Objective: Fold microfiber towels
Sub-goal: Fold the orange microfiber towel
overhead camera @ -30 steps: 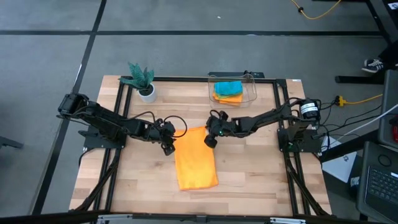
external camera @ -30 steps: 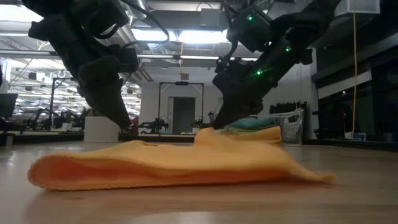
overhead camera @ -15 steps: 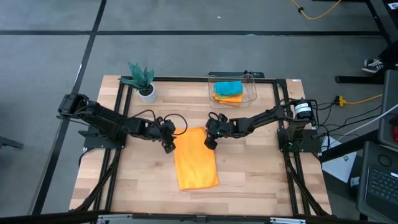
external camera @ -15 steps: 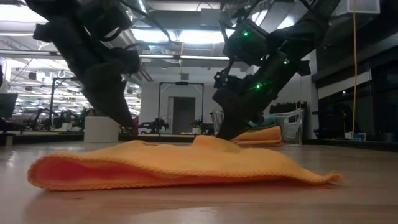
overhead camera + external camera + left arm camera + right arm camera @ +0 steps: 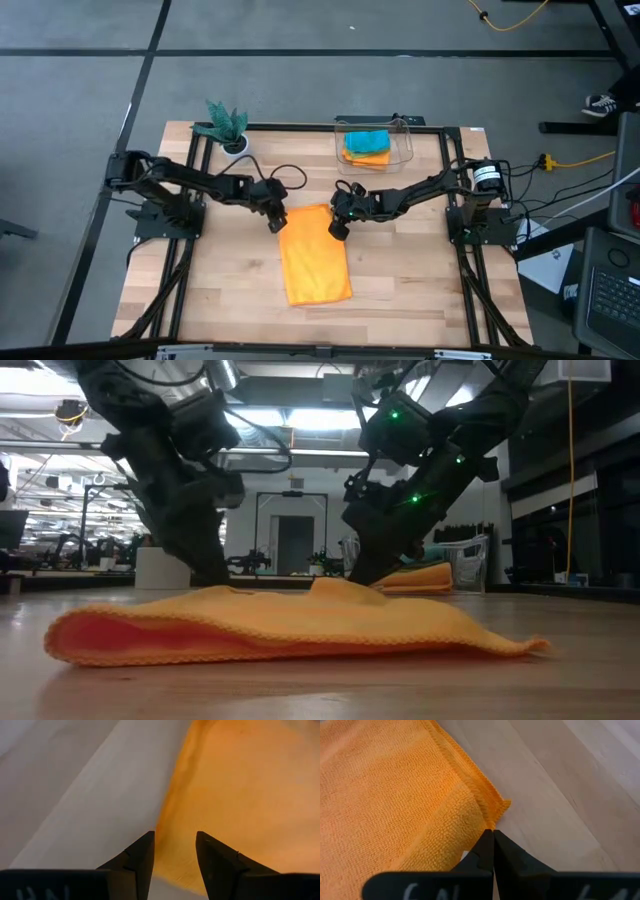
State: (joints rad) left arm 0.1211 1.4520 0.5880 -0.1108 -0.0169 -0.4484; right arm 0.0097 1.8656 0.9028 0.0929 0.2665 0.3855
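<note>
The orange towel (image 5: 315, 254) lies folded into a long strip in the middle of the wooden table (image 5: 400, 280), its short far edge toward the bin and its near end toward the front of the table; seen from table height it (image 5: 290, 628) sits in a low, slightly puffed mound with a rounded fold on one side. My right gripper (image 5: 337, 229) is down at the far right corner of that towel, its fingers clenched tight together, and in my right wrist view the tips (image 5: 492, 846) meet right at the towel's hemmed corner (image 5: 492, 807); I seem to be pinching the cloth's edge there, though the tips hide the exact contact. My left gripper (image 5: 277, 221) sits at the towel's far left corner with its fingers parted, released and holding nothing; past them in my left wrist view I see the towel's edge (image 5: 235, 785) running across the pale table (image 5: 100, 810), one finger over the wood and the other over the cloth. Beyond the towel, at the back of the table, a clear plastic bin (image 5: 375, 145) holds a teal-blue towel (image 5: 366, 139) lying on top of another orange towel (image 5: 369, 156). A small green plant (image 5: 226, 126) in a white pot stands near the back left corner.
</note>
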